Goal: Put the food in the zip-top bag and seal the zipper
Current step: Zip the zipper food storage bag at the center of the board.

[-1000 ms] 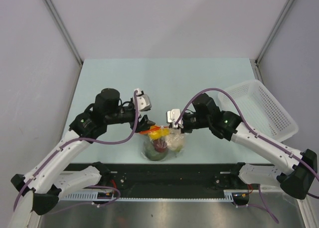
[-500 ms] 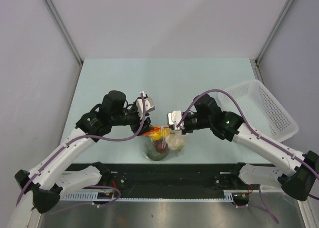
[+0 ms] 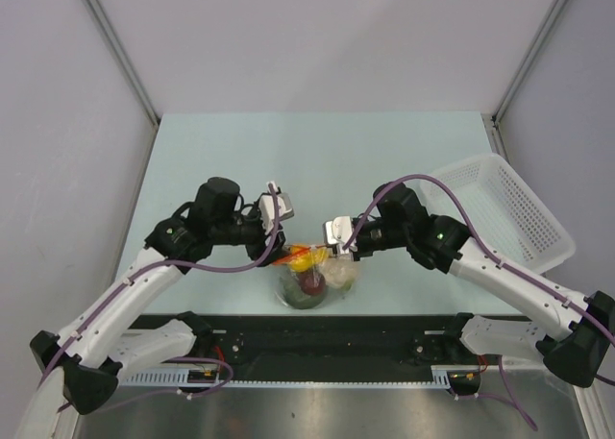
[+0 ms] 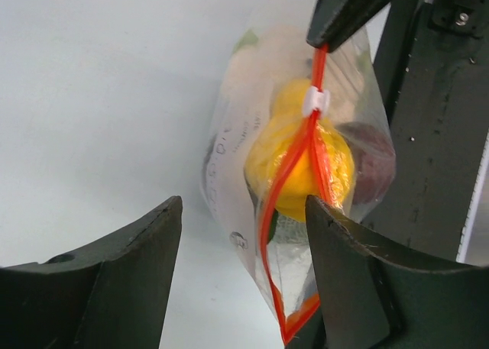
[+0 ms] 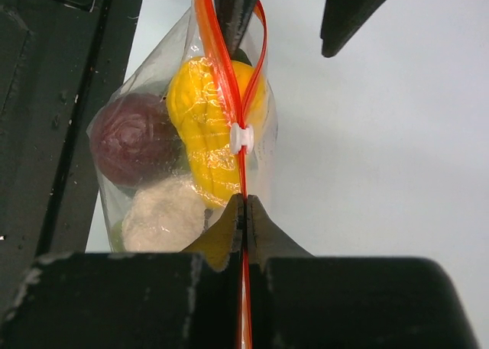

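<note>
Zipper [image 3: 286, 256] runs left to right, right fingers [image 5: 269, 242] pinching one end, left fingers [image 4: 130, 250] spread apart at the other.

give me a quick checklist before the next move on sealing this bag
1. the food is inside the zip-top bag: ok, several pieces show through the plastic.
2. the right pincer is shut on the zipper: ok, clamped on one end.
3. the left pincer has a grip: not ok, it is open at the bag's other end and grips nothing.
4. the white slider is reachable: ok, at mid-strip, touched by neither pincer.
5. the zipper is sealed: not ok, the strips gape from the slider toward the left pincer.
</note>
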Motion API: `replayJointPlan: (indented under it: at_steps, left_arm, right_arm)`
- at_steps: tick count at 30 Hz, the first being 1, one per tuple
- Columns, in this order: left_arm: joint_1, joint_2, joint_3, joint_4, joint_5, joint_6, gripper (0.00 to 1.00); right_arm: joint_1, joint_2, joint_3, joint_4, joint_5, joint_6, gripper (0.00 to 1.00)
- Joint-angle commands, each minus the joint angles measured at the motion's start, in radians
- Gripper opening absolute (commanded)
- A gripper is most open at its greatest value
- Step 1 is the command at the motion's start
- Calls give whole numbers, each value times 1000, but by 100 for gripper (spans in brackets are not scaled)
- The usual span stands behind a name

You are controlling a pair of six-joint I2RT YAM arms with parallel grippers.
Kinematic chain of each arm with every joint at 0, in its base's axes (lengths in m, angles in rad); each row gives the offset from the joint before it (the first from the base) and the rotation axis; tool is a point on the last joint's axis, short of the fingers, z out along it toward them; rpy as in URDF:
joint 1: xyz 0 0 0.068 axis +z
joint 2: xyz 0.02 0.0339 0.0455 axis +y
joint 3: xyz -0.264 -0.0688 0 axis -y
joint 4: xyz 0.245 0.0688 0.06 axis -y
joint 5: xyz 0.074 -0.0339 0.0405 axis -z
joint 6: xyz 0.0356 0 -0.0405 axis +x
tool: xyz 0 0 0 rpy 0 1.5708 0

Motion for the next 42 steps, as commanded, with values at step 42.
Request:
replayJointPlan:
  at_steps: [42]
  left_arm:
    - [-31,-53,125,-55,112,38,54]
  right_arm:
    - [16,-100,8,57,5,165,0]
